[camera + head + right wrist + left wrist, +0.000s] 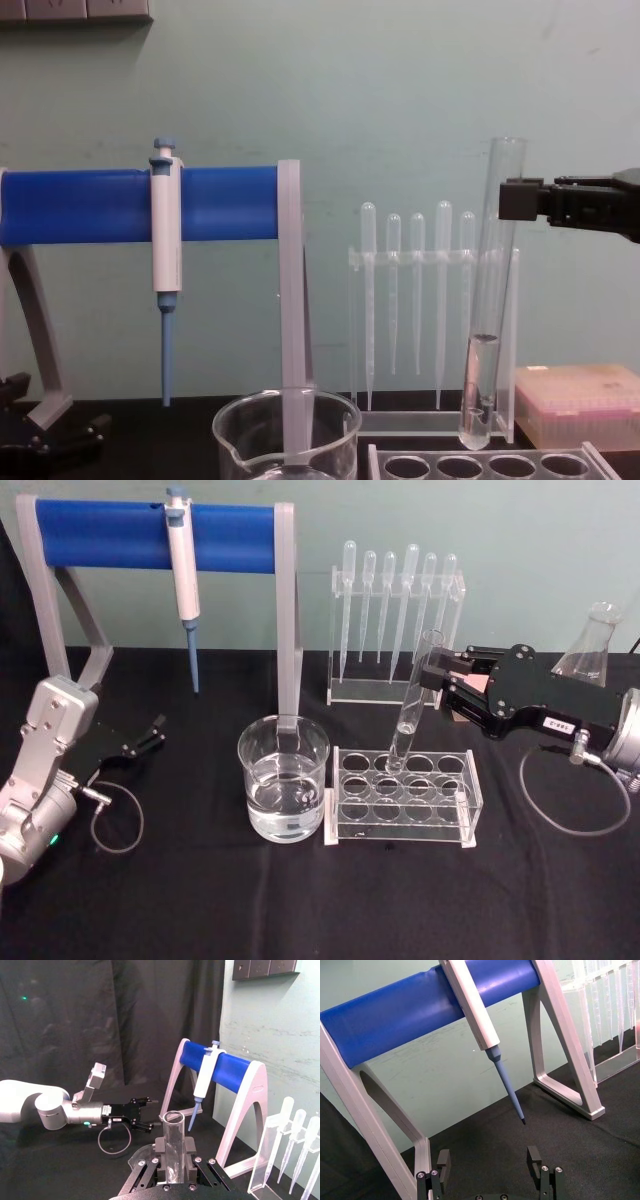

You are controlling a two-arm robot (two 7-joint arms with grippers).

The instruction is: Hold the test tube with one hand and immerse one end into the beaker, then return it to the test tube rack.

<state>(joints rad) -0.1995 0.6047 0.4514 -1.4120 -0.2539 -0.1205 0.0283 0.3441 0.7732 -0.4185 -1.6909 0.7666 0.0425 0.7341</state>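
Observation:
The test tube [412, 695] leans slightly, its rounded lower end at a back-row hole of the clear tube rack [402, 825]. My right gripper [430, 676] comes in from the right and is shut on the test tube near its open rim. In the chest view the test tube [490, 300] holds a little liquid, and its bottom is about level with the rack top. The right wrist view shows the test tube [175, 1147] between the fingers. The beaker [283, 780], part full of clear liquid, stands just left of the rack. My left gripper [152, 732] rests open at the far left.
A grey stand with a blue bar [155, 535] holds a hanging pipettor [183, 580] behind the beaker. A clear holder of plastic pipettes [395, 610] stands behind the rack. A conical flask [590, 645] is at the back right, and a pink box [580, 405] sits beside the rack.

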